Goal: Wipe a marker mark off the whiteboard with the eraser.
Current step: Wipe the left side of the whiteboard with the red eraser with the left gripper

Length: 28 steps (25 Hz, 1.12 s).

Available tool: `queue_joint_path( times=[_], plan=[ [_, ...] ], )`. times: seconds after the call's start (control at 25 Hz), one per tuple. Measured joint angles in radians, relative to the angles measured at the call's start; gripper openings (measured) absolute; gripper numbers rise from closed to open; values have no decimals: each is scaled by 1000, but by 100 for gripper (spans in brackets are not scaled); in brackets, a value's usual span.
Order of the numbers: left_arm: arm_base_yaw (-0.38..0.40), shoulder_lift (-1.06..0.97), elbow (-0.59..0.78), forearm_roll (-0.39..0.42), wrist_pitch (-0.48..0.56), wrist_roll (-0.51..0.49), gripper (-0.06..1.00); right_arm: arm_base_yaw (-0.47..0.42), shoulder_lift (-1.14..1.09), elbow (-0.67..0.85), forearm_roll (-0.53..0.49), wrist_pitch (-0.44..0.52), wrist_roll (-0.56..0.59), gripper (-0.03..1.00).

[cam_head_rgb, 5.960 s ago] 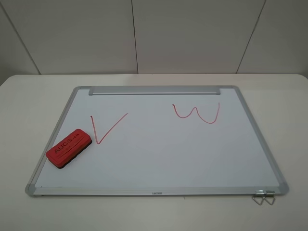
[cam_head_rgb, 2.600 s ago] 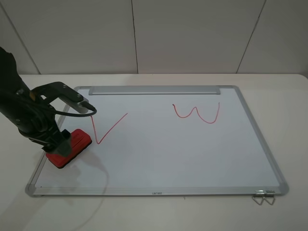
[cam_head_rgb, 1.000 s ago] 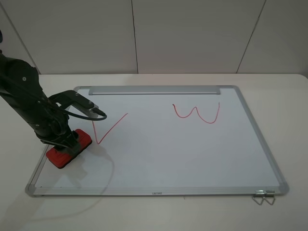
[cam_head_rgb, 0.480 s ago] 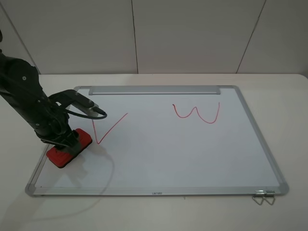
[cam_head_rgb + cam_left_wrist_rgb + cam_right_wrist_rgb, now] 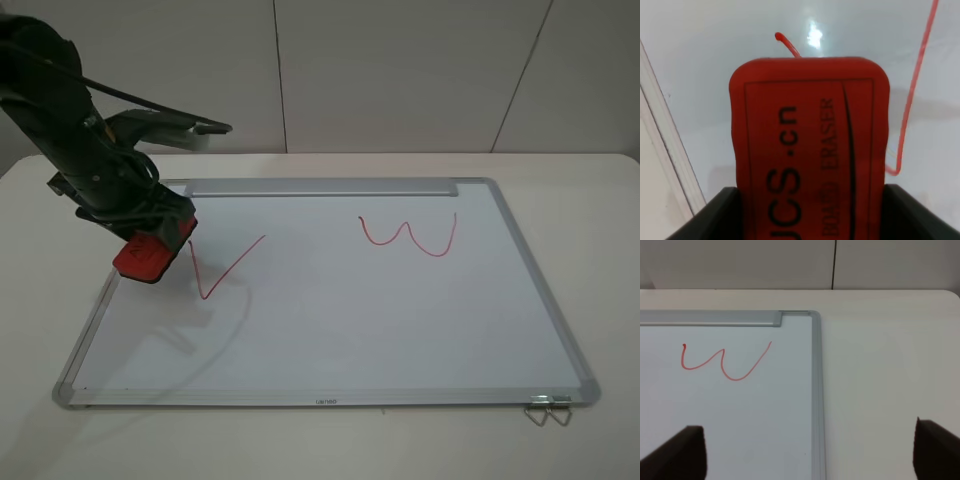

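The whiteboard (image 5: pixel 330 330) lies flat on the table with its grey tray strip (image 5: pixel 320 187) at the far edge. The marker mark (image 5: pixel 226 267), a thin red V, is on the board's left part. My left gripper (image 5: pixel 152 232) is shut on the red eraser (image 5: pixel 150 252) and holds it tilted in the air just left of the V. In the left wrist view the eraser (image 5: pixel 810 145) fills the space between the dark fingers (image 5: pixel 715 215), with the V's strokes (image 5: pixel 916 85) beyond it. My right gripper (image 5: pixel 807 432) is open off the board's near side, facing its right edge, holding nothing.
A wavy red W squiggle (image 5: pixel 410 236) sits on the board's far right part, also in the right wrist view as the squiggle (image 5: pixel 725 363). A metal clip (image 5: pixel 548 408) hangs at the board's near right corner. The left arm's cable (image 5: pixel 150 100) runs above the far left corner.
The left gripper has lifted the eraser off the board's near left area and carried it up and toward the far side; it now hangs tilted beside the V.
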Motion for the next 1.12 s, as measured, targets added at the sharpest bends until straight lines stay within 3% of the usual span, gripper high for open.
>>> queue_joint_path(
  times=[0.48, 0.64, 1.12],
  plan=[
    [35, 328, -377, 31, 178, -85, 56, 0, 0, 0, 0, 0, 0, 71],
    [46, 340, -397, 64, 160, -96, 56, 0, 0, 0, 0, 0, 0, 71],
    [46, 402, -397, 57, 145, -97, 56, 0, 0, 0, 0, 0, 0, 71]
  ],
)
